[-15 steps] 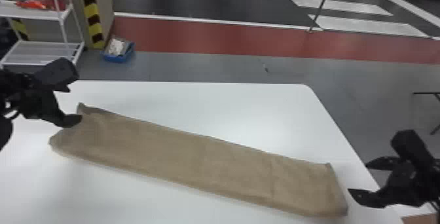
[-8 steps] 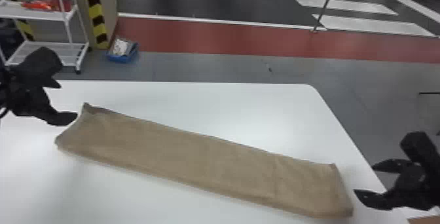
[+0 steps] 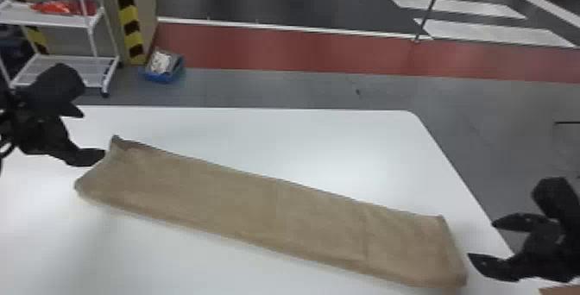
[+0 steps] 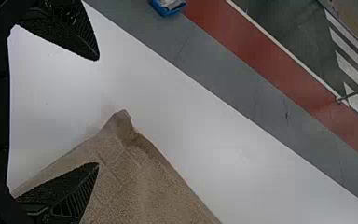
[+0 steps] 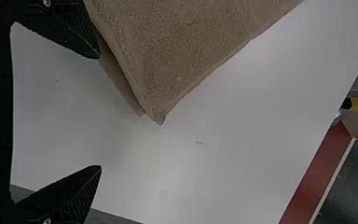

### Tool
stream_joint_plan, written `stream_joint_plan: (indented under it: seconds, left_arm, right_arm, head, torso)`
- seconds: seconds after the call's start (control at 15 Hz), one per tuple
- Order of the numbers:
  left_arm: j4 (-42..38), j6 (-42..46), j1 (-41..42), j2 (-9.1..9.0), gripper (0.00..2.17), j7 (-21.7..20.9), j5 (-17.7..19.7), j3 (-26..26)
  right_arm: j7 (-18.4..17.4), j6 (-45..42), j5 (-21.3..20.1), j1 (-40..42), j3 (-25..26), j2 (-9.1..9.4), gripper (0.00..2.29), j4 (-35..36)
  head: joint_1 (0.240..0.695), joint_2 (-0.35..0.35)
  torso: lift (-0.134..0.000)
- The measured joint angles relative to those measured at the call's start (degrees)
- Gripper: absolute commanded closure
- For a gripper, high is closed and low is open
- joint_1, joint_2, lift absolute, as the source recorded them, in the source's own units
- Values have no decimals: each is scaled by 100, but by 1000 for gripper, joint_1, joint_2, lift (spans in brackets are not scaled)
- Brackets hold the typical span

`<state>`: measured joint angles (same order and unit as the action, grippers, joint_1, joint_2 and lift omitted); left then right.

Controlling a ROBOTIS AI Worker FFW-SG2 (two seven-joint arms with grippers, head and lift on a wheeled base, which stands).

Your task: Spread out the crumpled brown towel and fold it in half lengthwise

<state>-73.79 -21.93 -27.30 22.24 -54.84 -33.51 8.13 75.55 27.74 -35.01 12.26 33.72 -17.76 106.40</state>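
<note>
the towel lay flat on the white surface in a long, doubled strip, slanting from its farther left end to its nearer right end. at the left end one corner stuck up a little. the left tool was by that end, its fingers spread with nothing between them; i couldn't quite tell whether the lower one touched the cloth. the right tool stood open just beyond the other end, gripping nothing.
</note>
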Motion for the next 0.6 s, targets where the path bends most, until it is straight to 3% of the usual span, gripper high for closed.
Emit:
stream_joint_plan:
  seconds: [0.6]
  left_arm:
    - [-162, 0, 127, 35, 87, -60, 2, -77]
  right_arm:
    - [4, -1, 3, 4, -52, 43, 33, 29]
  head:
    - [695, -179]
  torso:
    - [-125]
